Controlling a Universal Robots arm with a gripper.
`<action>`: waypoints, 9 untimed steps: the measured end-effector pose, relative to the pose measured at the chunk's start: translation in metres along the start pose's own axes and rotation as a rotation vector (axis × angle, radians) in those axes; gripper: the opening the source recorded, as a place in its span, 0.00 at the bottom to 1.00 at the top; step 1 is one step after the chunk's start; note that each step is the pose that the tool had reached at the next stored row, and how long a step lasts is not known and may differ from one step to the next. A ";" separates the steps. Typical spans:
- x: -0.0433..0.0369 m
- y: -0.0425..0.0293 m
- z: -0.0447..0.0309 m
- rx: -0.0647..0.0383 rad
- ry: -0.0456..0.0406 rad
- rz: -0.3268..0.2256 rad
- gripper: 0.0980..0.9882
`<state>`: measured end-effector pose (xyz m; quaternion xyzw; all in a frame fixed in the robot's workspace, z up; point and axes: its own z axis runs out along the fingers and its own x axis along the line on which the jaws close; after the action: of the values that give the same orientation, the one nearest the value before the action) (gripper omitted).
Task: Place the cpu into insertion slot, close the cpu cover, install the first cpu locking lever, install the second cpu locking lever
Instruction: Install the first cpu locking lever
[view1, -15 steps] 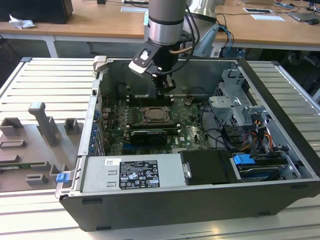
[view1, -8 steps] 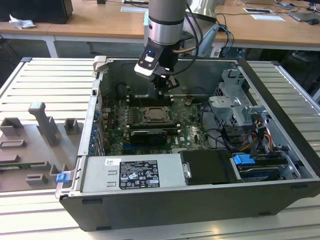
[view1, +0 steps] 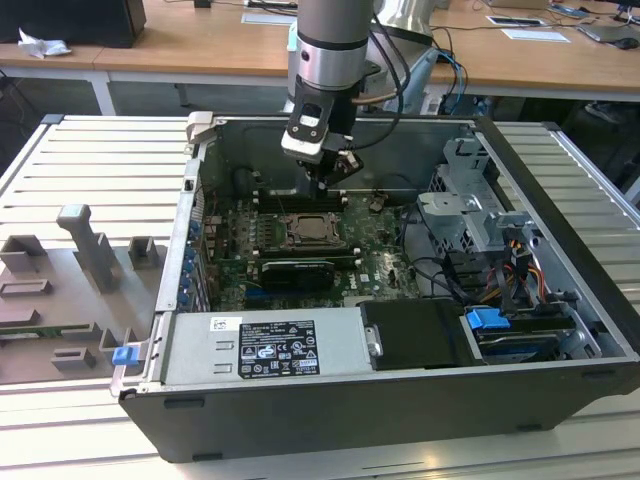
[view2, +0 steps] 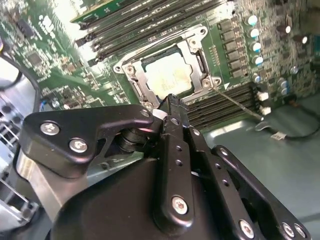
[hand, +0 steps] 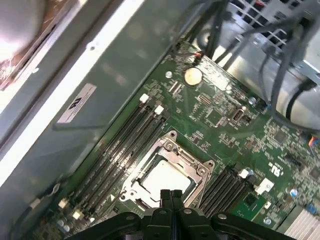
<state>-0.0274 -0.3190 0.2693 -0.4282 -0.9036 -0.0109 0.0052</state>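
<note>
One cpu (hand: 167, 177) sits under your closed cpu cover (view2: 137, 84); gripper (hand: 170, 194) tips pressed together, empty, just abv cover's edge.

A slatted metal table (view1: 80, 150) is what everything's parked on, with pale ribbed profiles seen on both sides of the load. An open computer case (view1: 300, 420) is laid on its side in the middle of it, open face up. Toward the exterior view's left, a flat grey fixture plate (view1: 40, 330) with upright blocks is set on the slats, just beside the case. A small blue clip (view1: 124, 354) is seen at the plate's edge next to the case. Wooden desks (view1: 200, 55) are lined up behind, with papers (view1: 535, 34) left on them.
</note>
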 end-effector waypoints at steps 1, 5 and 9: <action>0.0000 0.0000 0.0000 0.000 0.0003 -0.017 0.01; 0.0000 0.0000 0.0001 0.003 0.0021 -0.137 0.01; 0.0000 0.0000 0.0003 0.004 0.0034 -0.223 0.01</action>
<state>-0.0274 -0.3190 0.2691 -0.3248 -0.9457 -0.0102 0.0064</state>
